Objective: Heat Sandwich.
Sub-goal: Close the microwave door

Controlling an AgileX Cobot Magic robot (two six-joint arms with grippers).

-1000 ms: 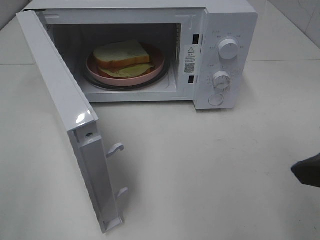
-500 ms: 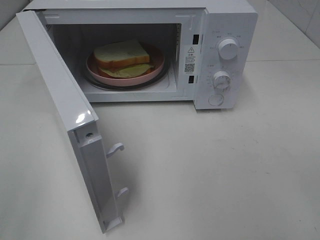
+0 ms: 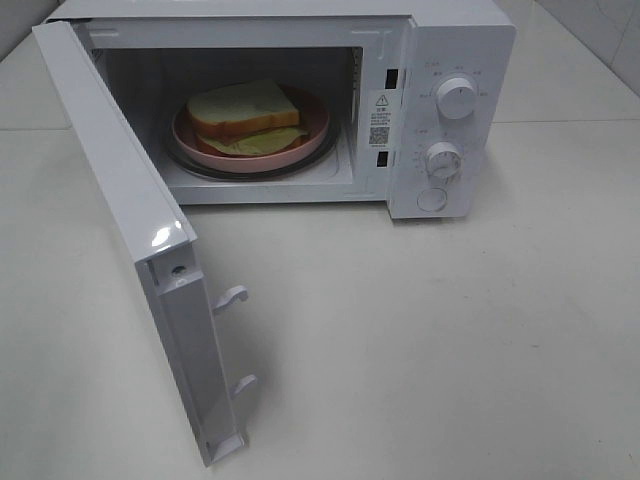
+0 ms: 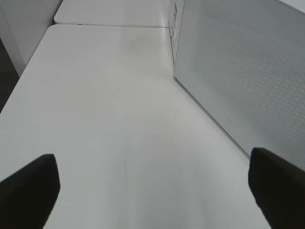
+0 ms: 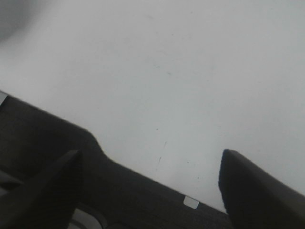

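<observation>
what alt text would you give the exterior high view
A white microwave sits on a pale table with its door swung wide open; inside, a sandwich rests on a pink plate. Two knobs are on its right panel, and no arm shows.

The white box-shaped microwave oven's [image 3: 460,60] hinged door [image 3: 120,210] stands swung wide, walling off the left of the pale tabletop [image 3: 450,350]. The cavity mouth faces open tabletop. Inside, the white-bread sandwich [image 3: 243,108] on its round pink plate [image 3: 312,135] fills most of the floor.
</observation>
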